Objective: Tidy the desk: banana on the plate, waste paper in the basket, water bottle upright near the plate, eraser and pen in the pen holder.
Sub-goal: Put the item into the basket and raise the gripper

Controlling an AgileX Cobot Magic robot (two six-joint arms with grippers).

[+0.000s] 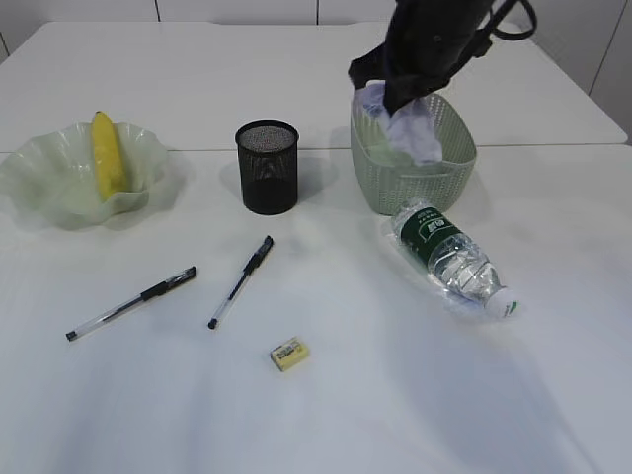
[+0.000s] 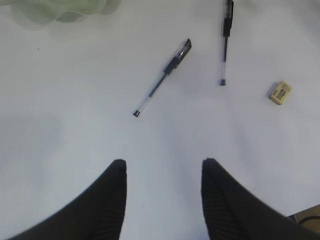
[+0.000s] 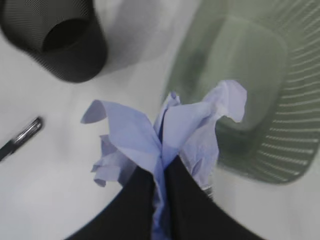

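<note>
My right gripper (image 1: 400,99) (image 3: 160,167) is shut on the crumpled waste paper (image 1: 410,128) (image 3: 165,130) and holds it over the left rim of the sage-green basket (image 1: 449,158) (image 3: 280,100). The banana (image 1: 107,153) lies in the pale green plate (image 1: 39,173). The black mesh pen holder (image 1: 267,166) (image 3: 60,40) stands left of the basket. The water bottle (image 1: 449,259) lies on its side in front of the basket. Two pens (image 1: 133,303) (image 1: 242,280) and the yellow eraser (image 1: 289,353) (image 2: 280,93) lie on the desk (image 1: 395,395). My left gripper (image 2: 164,167) is open and empty above bare desk, short of the pens (image 2: 162,77) (image 2: 226,40).
A seam crosses the desk behind the plate and basket. The plate's edge (image 2: 60,7) shows at the top left of the left wrist view. One pen's tip (image 3: 20,137) shows left in the right wrist view.
</note>
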